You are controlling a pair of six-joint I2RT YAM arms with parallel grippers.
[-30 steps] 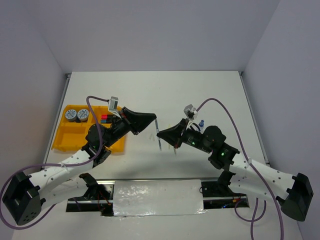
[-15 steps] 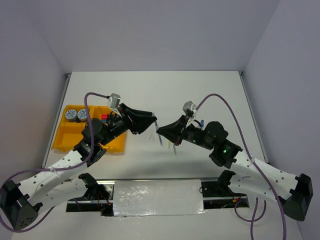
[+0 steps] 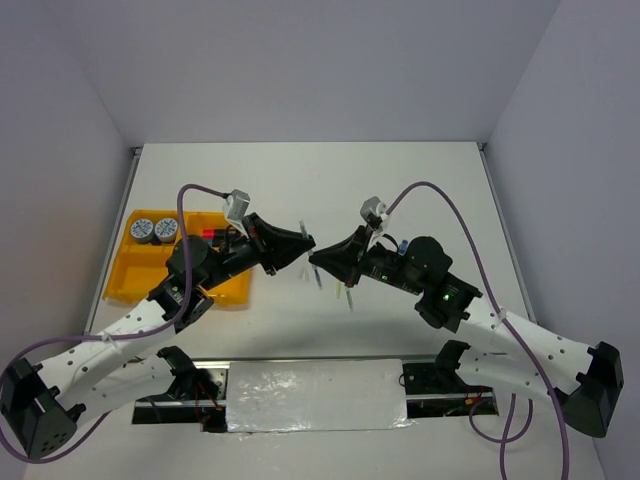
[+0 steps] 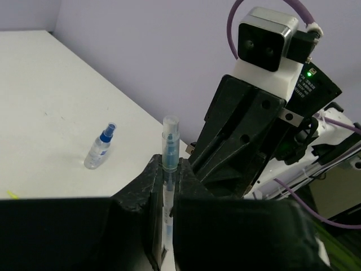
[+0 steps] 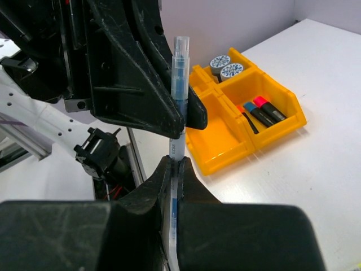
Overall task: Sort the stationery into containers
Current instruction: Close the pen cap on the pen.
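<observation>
Mid-table, the left gripper point(image 4: 168, 172) and right gripper point(image 5: 172, 169) were both clamped on one pale pen point(image 5: 179, 73). I judged the right needed to let go only once the left's hold was sure, the pen then going to the tray point(image 3: 140, 272) at nine o'clock.

Yellow-orange tray point(image 5: 282, 131), blue-and-white tins point(image 5: 220, 62), pale blue pen point(image 5: 180, 76), blue-capped clear bottle point(image 4: 100, 148)

Our left arm point(image 3: 110, 345) reaches in from 7 o'clock, its left gripper point(image 3: 303, 244) pointing toward 3 o'clock. Our right arm point(image 3: 530, 345) comes from 5 o'clock, its right gripper point(image 3: 316, 259) pointing toward 9 o'clock. The tips meet nose to nose, raised, and both pairs of jaws pinch one pen point(image 4: 169, 141).
</observation>
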